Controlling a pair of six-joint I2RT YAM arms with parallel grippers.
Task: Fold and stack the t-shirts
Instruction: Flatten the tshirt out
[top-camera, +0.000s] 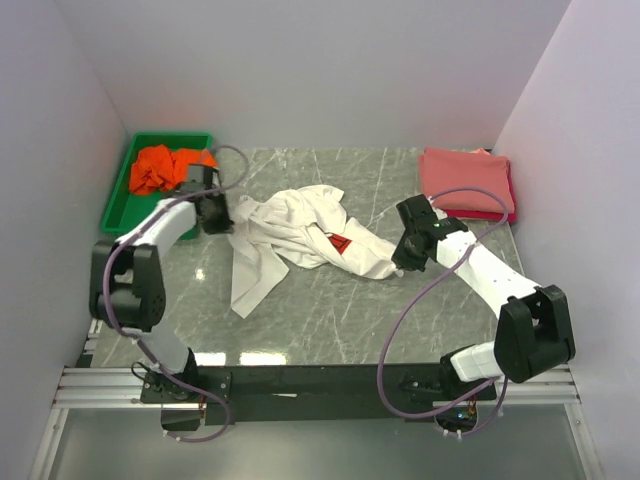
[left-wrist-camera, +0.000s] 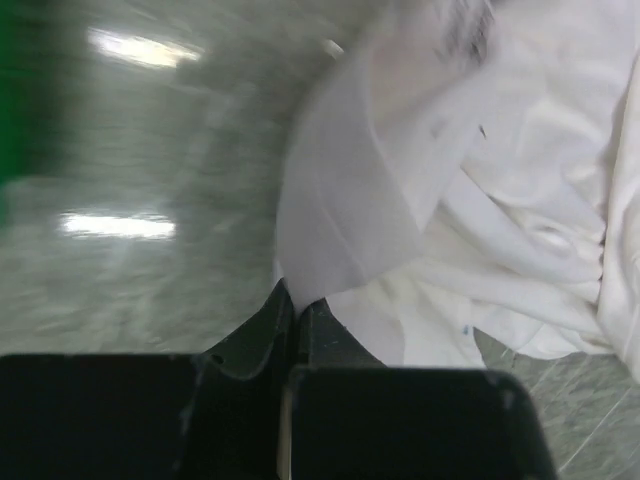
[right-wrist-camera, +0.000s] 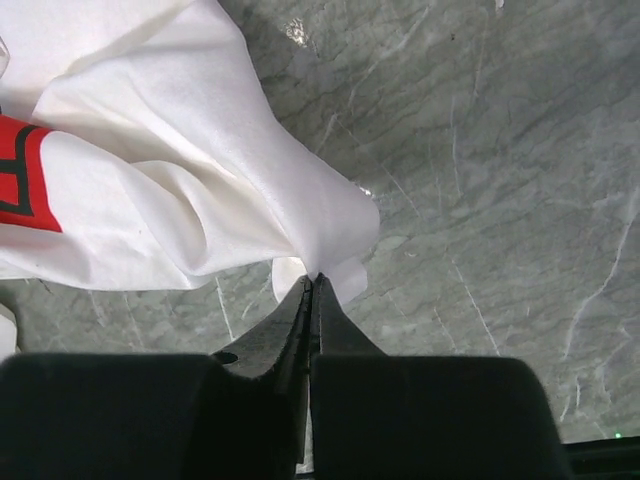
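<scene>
Grey marble-pattern tabletop (top-camera: 330, 330), pale enclosure walls around.
- We see crumpled white cloth t-shirt (top-camera: 300, 235) with red square print, mid-table between both arms.
- Left gripper (top-camera: 222, 218): jaws pressed together, pinching shirt's left edge fold.
- Right gripper (top-camera: 405, 258): jaws pressed together, shirt's right corner pinched at tips.
- We note orange t-shirt (top-camera: 165, 168) bunched in green plastic tray (top-camera: 120, 205), far left.
- Folded salmon-pink t-shirt (top-camera: 465, 180) lies far right.

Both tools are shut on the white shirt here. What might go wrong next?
1. The right tool pinches only a small corner of the white t-shirt at its very tips, so the cloth may slip out when pulled.
2. The left tool grips a folded-over edge, perhaps more than one layer, so the shirt may not spread flat.
3. The shirt lies crumpled, so stretching it could leave it twisted.
</scene>
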